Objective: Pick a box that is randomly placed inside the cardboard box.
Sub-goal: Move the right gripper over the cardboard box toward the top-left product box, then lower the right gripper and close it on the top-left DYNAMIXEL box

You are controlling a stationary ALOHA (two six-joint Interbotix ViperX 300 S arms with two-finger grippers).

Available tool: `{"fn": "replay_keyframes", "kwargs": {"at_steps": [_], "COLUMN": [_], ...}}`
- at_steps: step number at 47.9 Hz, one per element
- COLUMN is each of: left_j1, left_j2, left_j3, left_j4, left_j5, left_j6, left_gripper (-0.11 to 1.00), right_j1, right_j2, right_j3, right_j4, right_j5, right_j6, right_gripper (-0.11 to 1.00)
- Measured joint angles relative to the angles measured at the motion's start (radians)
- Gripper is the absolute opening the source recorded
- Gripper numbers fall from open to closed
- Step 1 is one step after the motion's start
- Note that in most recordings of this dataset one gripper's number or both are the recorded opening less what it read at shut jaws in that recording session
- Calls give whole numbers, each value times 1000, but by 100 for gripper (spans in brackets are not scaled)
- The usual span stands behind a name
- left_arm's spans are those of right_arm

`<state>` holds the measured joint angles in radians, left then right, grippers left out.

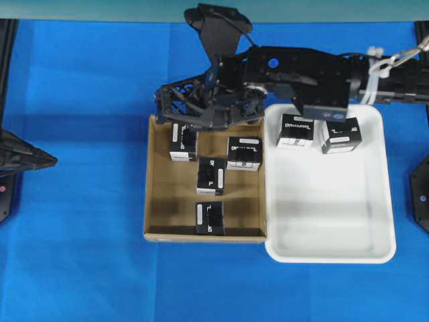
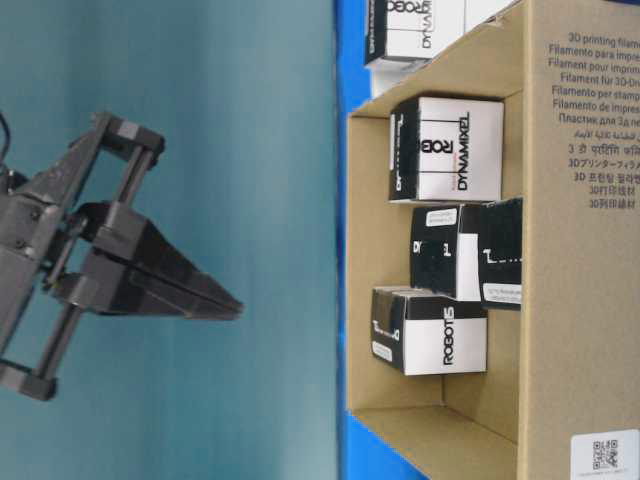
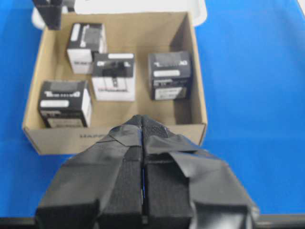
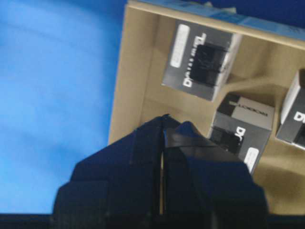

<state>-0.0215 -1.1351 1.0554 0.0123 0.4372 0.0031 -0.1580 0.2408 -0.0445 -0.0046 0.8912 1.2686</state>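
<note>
**Right gripper over the carton's far-left corner, jaws together**

The cardboard box (image 1: 155, 176) sits on the blue table cloth (image 1: 80, 201), touching the white tray (image 1: 375, 201) on its right. Four small black cartons lie inside. The box (image 1: 182, 142), with a white strip along its edge, rests in the far-left corner. The right gripper (image 1: 164, 107) hangs just above that corner, fingers pressed together, holding nothing. The left gripper (image 3: 142, 125) is likewise closed and empty, well apart at the table's left.

The cardboard box (image 1: 156, 181) is matt brown corrugated card. The cartons (image 1: 211, 174) in it are black printed card with white paper labels. The tray (image 1: 335, 251) on the right is smooth, slightly glossy white plastic. Blue cloth (image 1: 80, 255) covers the table.
</note>
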Motion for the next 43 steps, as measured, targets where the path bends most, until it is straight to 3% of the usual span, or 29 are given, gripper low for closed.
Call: {"fn": "replay_keyframes", "kwargs": {"at_steps": [7, 11, 16, 22, 25, 30, 43], "left_j1": [0, 0, -2, 0, 0, 0, 0], "left_j2": [0, 0, -2, -2, -2, -2, 0], "left_j3": [0, 0, 0, 0, 0, 0, 0], "left_j4": [0, 0, 0, 0, 0, 2, 0], "left_j5": [-2, 0, 0, -2, 0, 0, 0], "left_j6": [2, 2, 2, 3, 3, 3, 3], "left_gripper": [-7, -7, -7, -7, -7, -7, -7], "right_j1": [8, 8, 2, -8, -8, -3, 6], "right_j2": [28, 37, 44, 81, 107, 156, 221], "right_j3": [0, 0, -8, -41, -61, -107, -161], "right_j4": [0, -3, -5, -5, -5, -12, -34], "right_j5": [-2, -2, -2, 8, 32, 92, 158], "right_j6": [14, 17, 31, 94, 138, 186, 195], "right_gripper": [9, 22, 47, 83, 95, 94, 95]}}
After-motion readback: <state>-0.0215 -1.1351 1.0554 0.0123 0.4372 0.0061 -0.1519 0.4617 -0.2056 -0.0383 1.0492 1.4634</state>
